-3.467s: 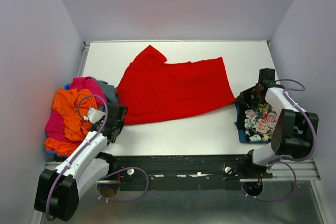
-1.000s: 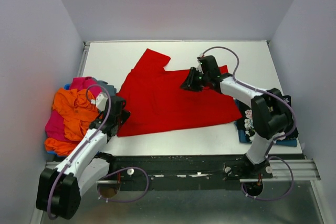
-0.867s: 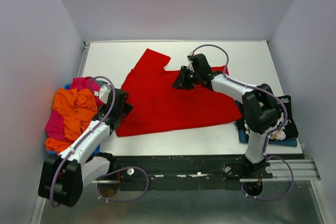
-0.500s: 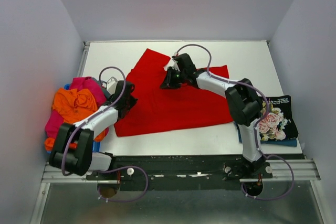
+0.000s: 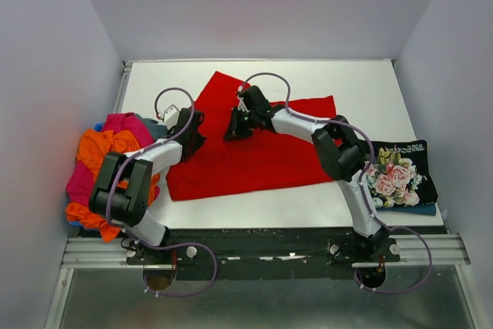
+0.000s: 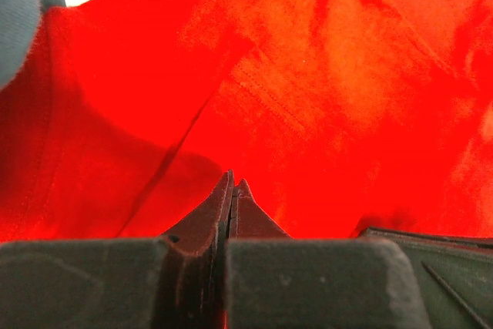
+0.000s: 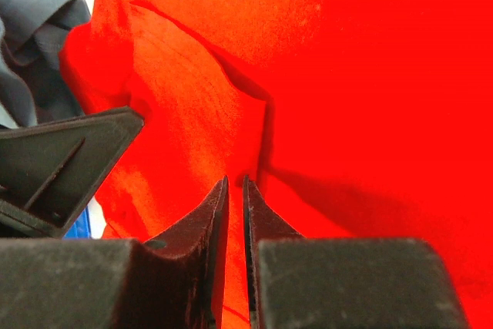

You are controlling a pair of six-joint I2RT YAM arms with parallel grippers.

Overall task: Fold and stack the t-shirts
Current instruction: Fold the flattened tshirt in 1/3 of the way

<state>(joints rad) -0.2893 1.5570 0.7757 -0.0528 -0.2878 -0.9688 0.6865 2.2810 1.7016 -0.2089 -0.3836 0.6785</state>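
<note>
A red t-shirt [image 5: 262, 152] lies spread over the middle of the table; it fills the left wrist view [image 6: 323, 75] and the right wrist view [image 7: 370, 75]. My left gripper [image 5: 192, 127] is shut, low over the shirt's left edge, tips together [image 6: 233, 183]. My right gripper [image 5: 233, 127] reaches far left across the shirt, jaws all but closed [image 7: 236, 182], over a fold in the cloth. Orange [image 5: 104, 156], magenta-pink [image 5: 123, 123] and teal-grey [image 5: 158, 130] tees lie heaped at the left. The black floral tee [image 5: 397, 177] lies folded at the right.
The two grippers are close together; the left one shows in the right wrist view [image 7: 54, 167]. The teal-grey cloth [image 7: 38, 36] lies just beyond the red shirt's edge. White table [image 5: 362, 82] shows at the back and front. Grey walls stand on three sides.
My right arm left the floral tee and swept leftward across the red shirt. My left arm reached up and right onto the shirt's left edge. The shirt lies flatter.
</note>
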